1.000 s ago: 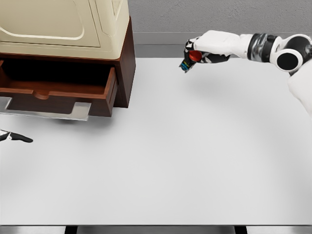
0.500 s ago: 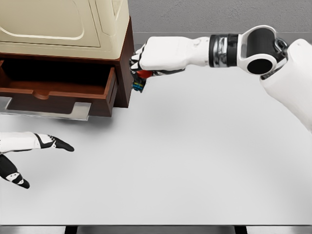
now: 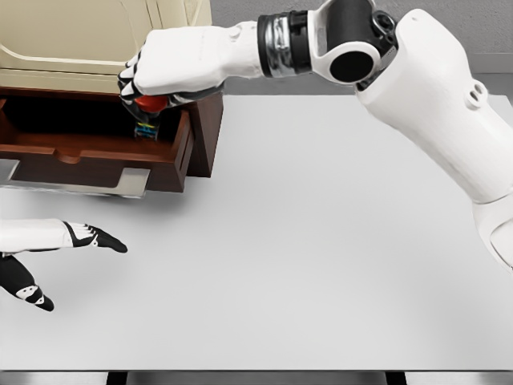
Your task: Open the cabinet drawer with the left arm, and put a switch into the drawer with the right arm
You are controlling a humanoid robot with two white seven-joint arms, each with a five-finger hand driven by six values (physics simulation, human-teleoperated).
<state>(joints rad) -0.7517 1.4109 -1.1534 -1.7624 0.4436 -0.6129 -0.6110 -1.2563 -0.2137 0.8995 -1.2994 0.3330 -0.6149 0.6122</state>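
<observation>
On the worktop (image 3: 321,241), in the cabinet (image 3: 96,40): drawer (image 3: 96,148) pulled out. Above its right end, right robot hand (image 3: 156,88) pinching the switch (image 3: 147,112). Better lowered inside before letting go. Left robot hand (image 3: 48,249) spread, resting.

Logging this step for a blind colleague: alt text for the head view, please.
The right hand holds a red-buttoned switch over the open drawer of the cabinet. The open left hand hovers over the white table.

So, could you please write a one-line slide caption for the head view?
Right hand holds the red-buttoned switch above the open drawer; left hand rests open over the white table.
</observation>
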